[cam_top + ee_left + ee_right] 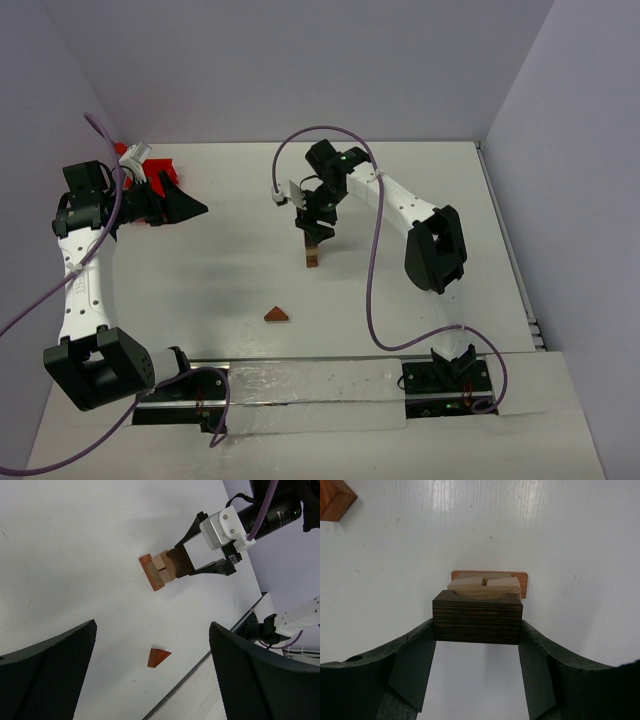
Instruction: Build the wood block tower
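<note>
The wood block tower (pixel 313 252) stands mid-table: a reddish-brown base (pixel 523 584), two tan blocks (pixel 470 586), a lighter brown plank across them, and a dark brown block (pixel 477 622) on top. My right gripper (pixel 477 630) is shut on that dark brown block (pixel 180 562), with one finger pressed to each side as it rests on the plank. A reddish-brown triangular wedge (pixel 277 314) lies alone on the table nearer the arm bases, also seen from the left wrist (pixel 158 657). My left gripper (pixel 190 207) hovers at the far left, wide open and holding nothing (pixel 152 680).
A red plastic tray (pixel 160 166) sits at the back left, just behind the left gripper. Purple cables loop over both arms. The table's near edge has a metal rail (pixel 300 365) between the arm bases.
</note>
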{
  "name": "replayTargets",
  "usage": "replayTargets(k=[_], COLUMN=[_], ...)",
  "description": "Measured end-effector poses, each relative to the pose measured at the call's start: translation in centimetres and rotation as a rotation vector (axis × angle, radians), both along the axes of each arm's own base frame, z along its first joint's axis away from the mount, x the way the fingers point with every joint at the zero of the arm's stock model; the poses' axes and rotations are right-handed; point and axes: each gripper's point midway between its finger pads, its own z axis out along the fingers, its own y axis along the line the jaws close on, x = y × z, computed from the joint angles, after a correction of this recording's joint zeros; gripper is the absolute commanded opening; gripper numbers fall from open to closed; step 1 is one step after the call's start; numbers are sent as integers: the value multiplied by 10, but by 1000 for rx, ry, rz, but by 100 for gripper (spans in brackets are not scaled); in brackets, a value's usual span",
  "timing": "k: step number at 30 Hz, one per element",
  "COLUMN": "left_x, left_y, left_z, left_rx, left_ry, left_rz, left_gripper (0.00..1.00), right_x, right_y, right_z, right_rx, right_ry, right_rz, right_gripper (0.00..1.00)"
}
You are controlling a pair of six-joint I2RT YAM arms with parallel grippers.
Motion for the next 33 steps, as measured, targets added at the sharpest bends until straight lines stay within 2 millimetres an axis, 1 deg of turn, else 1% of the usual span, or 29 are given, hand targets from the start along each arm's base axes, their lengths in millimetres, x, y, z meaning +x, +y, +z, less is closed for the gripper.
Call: replayTargets(k=[2,3,4,6,10,18,22,24,27,29,33], left_x=[0,0,0,0,0,0,0,0,0,0,-1], left_y=[0,0,0,0,0,0,0,0,0,0,1], left_z=[0,0,0,0,0,0,0,0,0,1,1], left_rx=[0,0,0,0,0,0,0,1,2,4,8], left_ry=[0,0,0,0,0,0,0,-1,-2,-3,-7], left_rz=[0,0,0,0,0,0,0,0,1,2,5], left_gripper=[99,99,99,99,99,99,99,99,99,99,99], right_x=[0,0,0,0,0,-1,1,1,1,0,-1], right_y=[0,0,0,0,0,1,4,6,8,11,16], right_z=[0,0,0,0,0,0,6,12,26,42,85], right_rx=[0,0,0,0,0,0,14,26,55,88,178], right_ry=[0,0,1,0,2,3,-4,-8,-21,-36,-90], right_rz=[0,0,-1,-1,-5,-5,-9,-18,-37,-52,-88], right_gripper=[78,80,92,96,100,100,100,100,100,100,100])
